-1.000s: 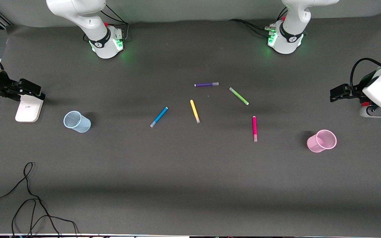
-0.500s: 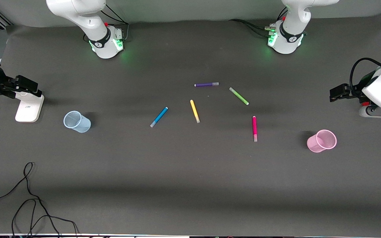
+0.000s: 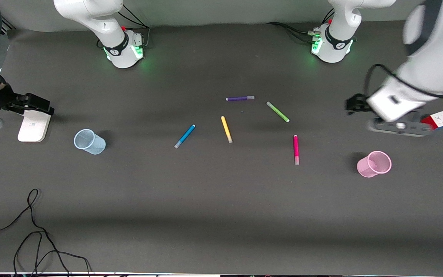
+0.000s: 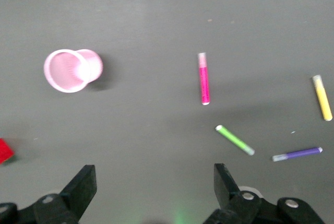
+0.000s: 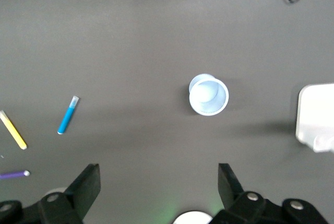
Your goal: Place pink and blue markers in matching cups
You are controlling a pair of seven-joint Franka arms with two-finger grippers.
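The left gripper (image 3: pixel 354 104), wide open and empty, has been swung inward from the table's end toward the pink marker (image 3: pixel 295 149), uncovering a colour cube (image 3: pixel 436 120), while the right gripper (image 3: pixel 33 103), open and empty, waits near the blue cup (image 3: pixel 89 141); the blue marker (image 3: pixel 185 135) and pink cup (image 3: pixel 374 164) lie untouched, and no writing is readable.
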